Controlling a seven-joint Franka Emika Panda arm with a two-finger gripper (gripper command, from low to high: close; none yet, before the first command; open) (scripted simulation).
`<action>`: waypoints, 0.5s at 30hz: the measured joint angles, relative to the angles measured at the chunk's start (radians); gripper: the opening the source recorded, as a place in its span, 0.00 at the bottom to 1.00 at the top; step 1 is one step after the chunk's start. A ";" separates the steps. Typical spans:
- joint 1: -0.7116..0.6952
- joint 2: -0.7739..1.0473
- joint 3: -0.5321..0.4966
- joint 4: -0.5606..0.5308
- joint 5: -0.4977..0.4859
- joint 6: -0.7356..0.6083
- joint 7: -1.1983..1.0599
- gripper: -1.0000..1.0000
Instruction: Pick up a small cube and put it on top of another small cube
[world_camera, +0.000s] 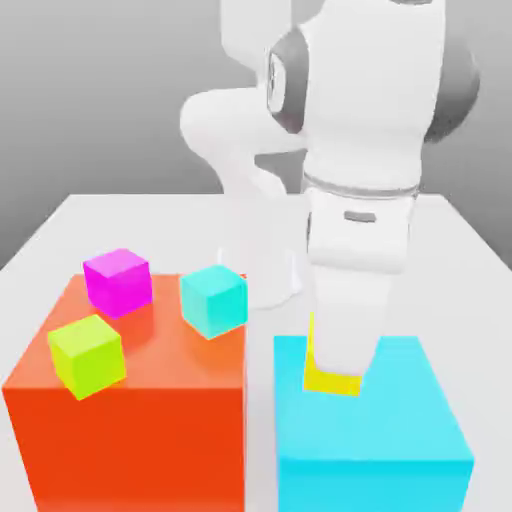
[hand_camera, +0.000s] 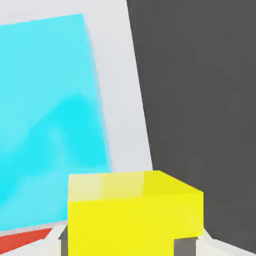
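I've got the jaws pinching the yellow cube (hand_camera: 132, 212), right over the big cyan block (world_camera: 400, 420). Off to the exterior view's left of my jaws, the magenta cube (world_camera: 117, 281) sits on the orange block (world_camera: 130, 410), lime cube (world_camera: 87, 355) and cyan cube (world_camera: 214, 299) near it. I'd lift straight, cross high, then lower squarely onto magenta without nudging the neighbours.
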 joint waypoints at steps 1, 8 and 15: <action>-0.017 -0.034 -0.012 -0.013 -0.004 -0.021 0.015 0.00; -0.176 -0.266 -0.111 -0.102 -0.040 -0.165 0.124 0.00; -0.280 -0.339 -0.181 -0.233 -0.065 -0.112 0.180 0.00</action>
